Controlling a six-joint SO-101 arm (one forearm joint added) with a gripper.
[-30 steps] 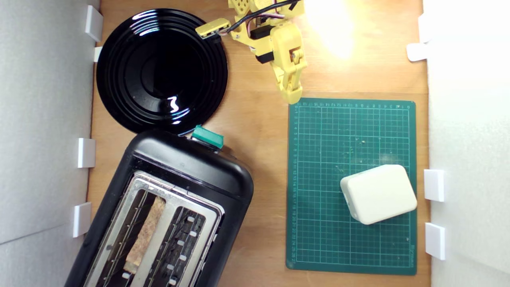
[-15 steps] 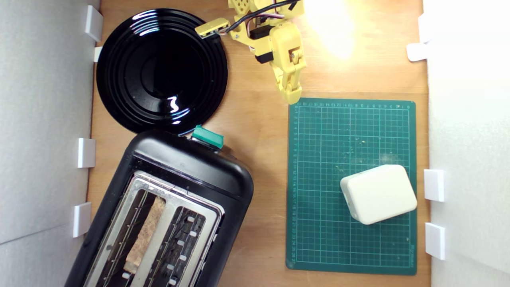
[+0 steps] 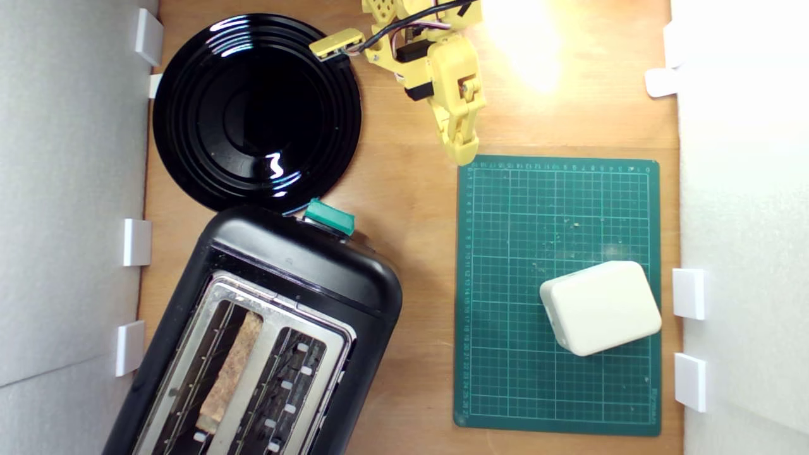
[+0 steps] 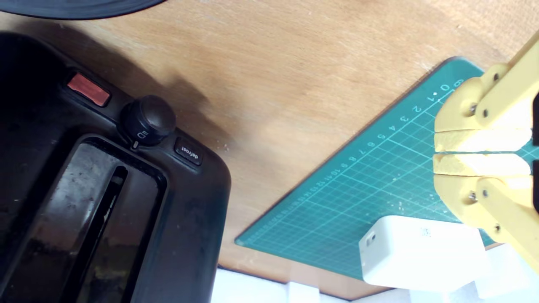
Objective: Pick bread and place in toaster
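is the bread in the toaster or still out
In: the bread stands in the toaster's slot on the exterior view's left.

Green gridded mat (image 3: 556, 240), black toaster (image 3: 297, 265)

A light brown wooden tabletop (image 3: 404, 177) is flanked by pale grey-white panels (image 3: 69, 189) on both sides of the exterior view, held by small white clips (image 3: 137, 242). A bright glare (image 3: 524, 38) is cast near the far edge.

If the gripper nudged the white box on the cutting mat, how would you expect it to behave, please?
The white box looks smooth and rounded, so it would probably slide rather than roll. It lies flat on the green mat, so tipping seems unlikely. Likely rigid plastic; weight unclear.
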